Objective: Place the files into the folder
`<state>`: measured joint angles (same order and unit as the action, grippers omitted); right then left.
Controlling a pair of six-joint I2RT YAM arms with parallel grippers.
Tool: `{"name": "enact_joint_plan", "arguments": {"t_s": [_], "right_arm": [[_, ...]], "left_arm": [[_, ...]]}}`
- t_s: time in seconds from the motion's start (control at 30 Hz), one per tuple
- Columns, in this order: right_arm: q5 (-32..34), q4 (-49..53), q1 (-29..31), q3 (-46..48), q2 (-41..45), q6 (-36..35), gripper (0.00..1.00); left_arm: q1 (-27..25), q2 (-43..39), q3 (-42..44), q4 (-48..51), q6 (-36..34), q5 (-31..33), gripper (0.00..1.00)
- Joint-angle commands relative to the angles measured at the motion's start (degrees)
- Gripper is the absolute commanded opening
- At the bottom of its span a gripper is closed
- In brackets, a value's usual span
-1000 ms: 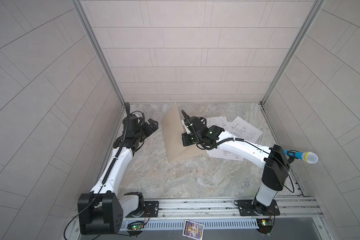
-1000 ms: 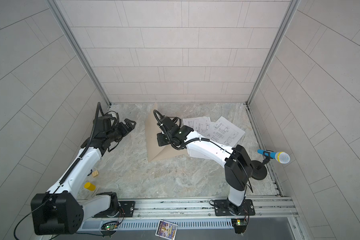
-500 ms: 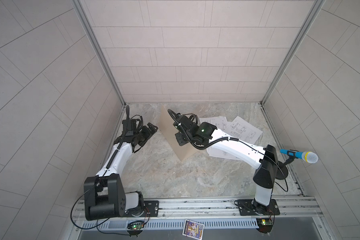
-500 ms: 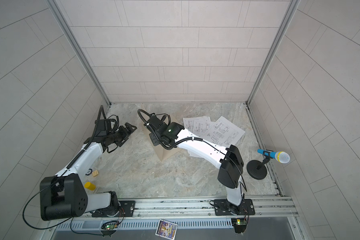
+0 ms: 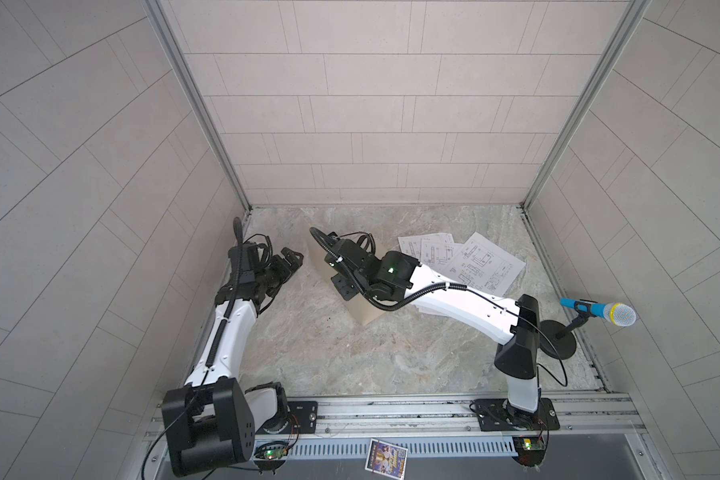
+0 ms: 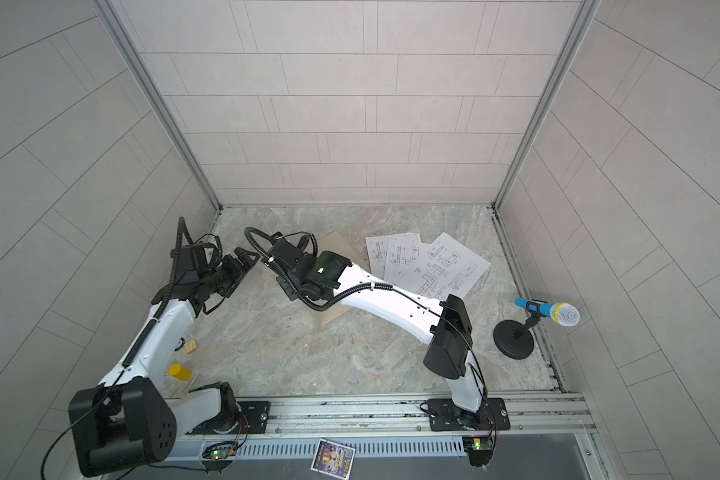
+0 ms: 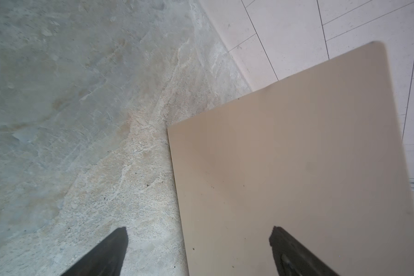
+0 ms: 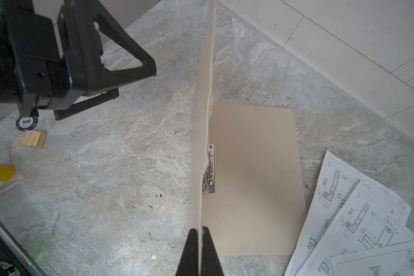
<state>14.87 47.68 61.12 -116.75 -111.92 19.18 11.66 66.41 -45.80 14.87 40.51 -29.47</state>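
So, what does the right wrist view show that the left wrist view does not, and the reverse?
Only the right wrist view: the metal clip, the files, a poker chip, a wooden block, the right claw shut on the folder's raised cover. Only the left wrist view: that cover's outer face. Both: the folder, the marble table, the open left claw.

Robot lab test cell, tile-pattern walls, aluminium posts, left arm and right arm bolted to a rail, stone-look tabletop, microphone
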Motion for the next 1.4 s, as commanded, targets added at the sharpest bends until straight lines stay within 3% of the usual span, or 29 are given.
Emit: {"name": "enact_joint_plan", "arguments": {"t_s": [0.0,0.33,0.43,0.53,0.67,0.73,0.8,0.87,1.17,1.37], "right_arm": [[6.22,2.94,0.97,-3.44,-3.18,-4.69,0.00],[12.65,4.40,7.35,-3.11,-10.15,-7.66,0.00],[10.36,5.44,8.93,-3.13,-11.93,-4.83,0.00],[7.48,4.82,10.13,-3.05,-13.38,-3.69,0.00],[3.20,3.43,10.24,-3.05,-14.68,-1.99,0.01],[0.79,2.47,10.24,-2.72,-14.90,-1.24,0.11],[-2.17,0.89,10.24,-2.13,-14.73,-0.39,0.40],[-3.35,0.38,10.24,-1.77,-13.97,0.36,0.58],[-4.83,-11.17,7.78,16.01,0.94,0.70,0.71],[-6.24,-21.16,2.44,30.25,10.04,1.55,0.74]], "left_arm": [[1.96,-1.19,1.10,-0.21,0.63,-0.45,1.00],[8.61,-9.73,7.84,-2.66,7.99,-2.94,1.00],[12.88,-11.69,9.33,-0.67,8.85,-6.22,1.00],[13.58,-13.20,10.44,-1.59,9.12,-9.96,1.00],[13.57,-14.87,11.00,2.39,6.74,-8.31,1.00],[13.56,-14.98,11.23,4.74,5.70,-7.19,1.00],[13.56,-14.58,11.36,6.35,5.26,-6.22,1.00],[13.56,-13.64,11.29,7.15,5.03,-5.85,1.00],[13.82,-4.51,8.30,14.13,1.32,-1.09,0.99],[13.64,-7.54,4.23,19.27,-3.16,6.26,0.99]]}}
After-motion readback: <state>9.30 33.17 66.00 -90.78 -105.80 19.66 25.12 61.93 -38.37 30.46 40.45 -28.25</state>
